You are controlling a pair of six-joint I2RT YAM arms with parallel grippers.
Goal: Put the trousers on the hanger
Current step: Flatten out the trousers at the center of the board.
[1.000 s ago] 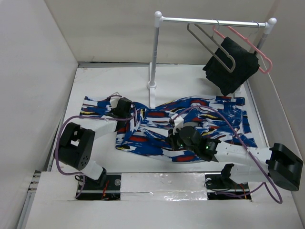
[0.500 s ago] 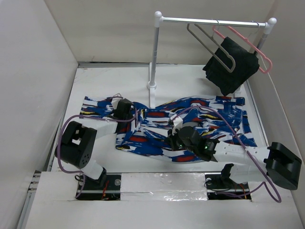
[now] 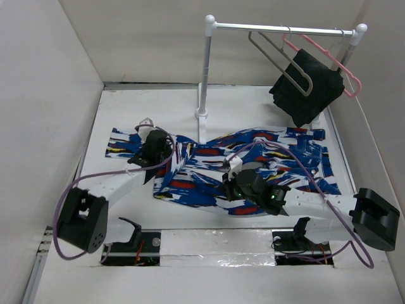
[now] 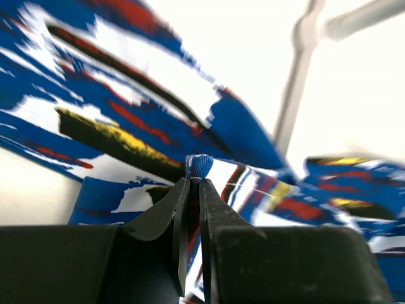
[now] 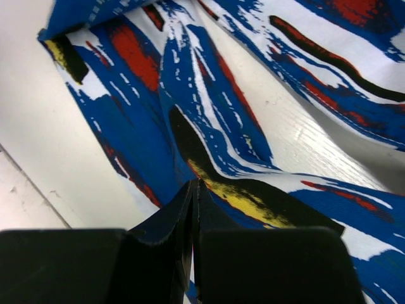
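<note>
The trousers lie spread flat across the middle of the white surface, running from about 9 o'clock to 3 o'clock, with the waist end toward 3 o'clock. The left gripper sits on the cloth on the 9 o'clock side. Up close, its jaws are nearly together, with a small blue fold of the print standing up between the fingertips, so it is clamped on the trousers. The right gripper is down at about 6 o'clock of the garment's middle. Its jaws are pressed together, and the yellow-and-black print lies beyond the tips, with nothing pinched there as far as I can see. Out at 1 o'clock, the hanger dangles tilted from the rack. Just to its 3 o'clock side, a pink hanger carries a black cloth, well apart from the trousers.
</note>
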